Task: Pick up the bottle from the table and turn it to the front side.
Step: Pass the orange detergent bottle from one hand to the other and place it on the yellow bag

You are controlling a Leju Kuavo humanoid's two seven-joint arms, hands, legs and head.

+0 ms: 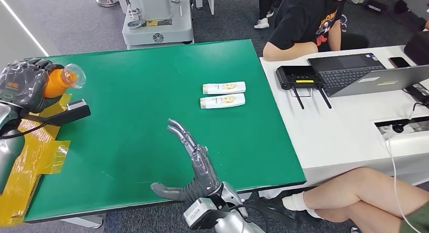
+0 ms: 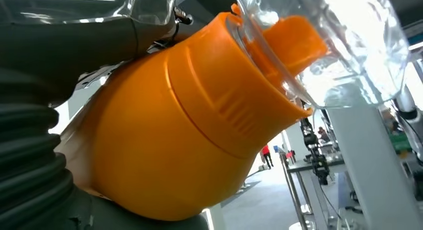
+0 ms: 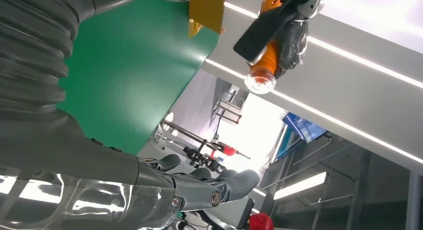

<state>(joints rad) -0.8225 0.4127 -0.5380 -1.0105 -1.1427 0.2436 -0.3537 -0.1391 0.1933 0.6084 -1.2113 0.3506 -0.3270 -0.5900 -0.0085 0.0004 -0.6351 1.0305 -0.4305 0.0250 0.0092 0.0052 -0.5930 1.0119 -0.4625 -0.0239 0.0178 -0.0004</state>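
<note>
Gripped in the left hand, raised at the far left of the scene above the left edge of the green table, is the orange bottle. Its clear cap points right, toward the table's middle. The fingers wrap the bottle's body, so most of it is hidden in the head view; any label is covered or turned away. In the left wrist view the bottle lies close against the ribbed grey cover, its ridged orange collar and the clear cap over an orange spout plain to see, with no writing readable. The right wrist view catches the same bottle from afar, dark fingers around it.

Lower and nearer, the right hand hovers over the near part of the table, holding nothing, fingers stretched toward the far side and thumb out to the left. Its wrist is cut off by the picture's near edge.

Farther right on the table lie two white tubes side by side, just beside each other, with yellow-orange printing too small to read. Yellow tape covers the table's left near corner, partly behind the left arm. On a white desk to the right sit a black router and an open laptop. A person in a black shirt leans there, cut off at the far edge; the shirt's lettering is unclear. Another person's bare leg crosses the near right corner.
</note>
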